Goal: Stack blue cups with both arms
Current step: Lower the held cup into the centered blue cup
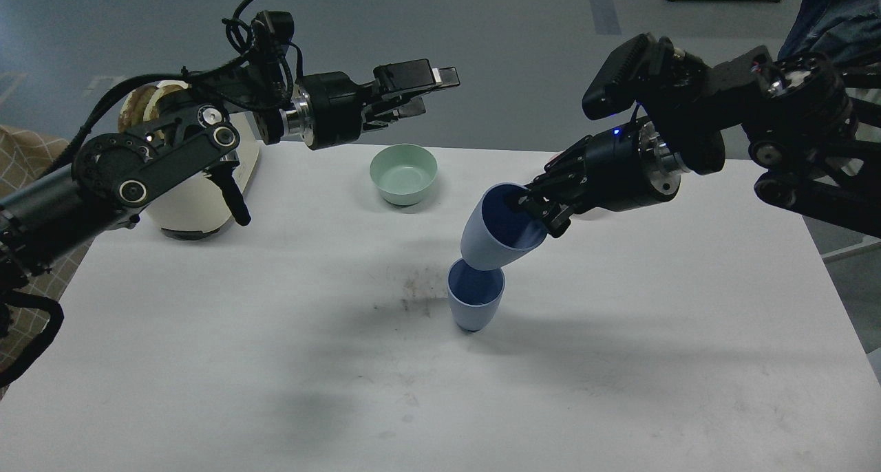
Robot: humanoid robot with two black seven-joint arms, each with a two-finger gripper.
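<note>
The right pincer [540, 210] grips the rim of one blue cup [497, 228], tilted, its narrow base right at the mouth of the second cup [475, 294], which stands upright on the white table [619, 389] just below and left of that pincer. Nearly there, I'd say — the held cup is not yet seated and needs straightening, lowering and letting go. The left pincer [430, 90] hangs well off, up and left, fingers a little apart, holding nothing — beyond the green bowl [403, 175].
</note>
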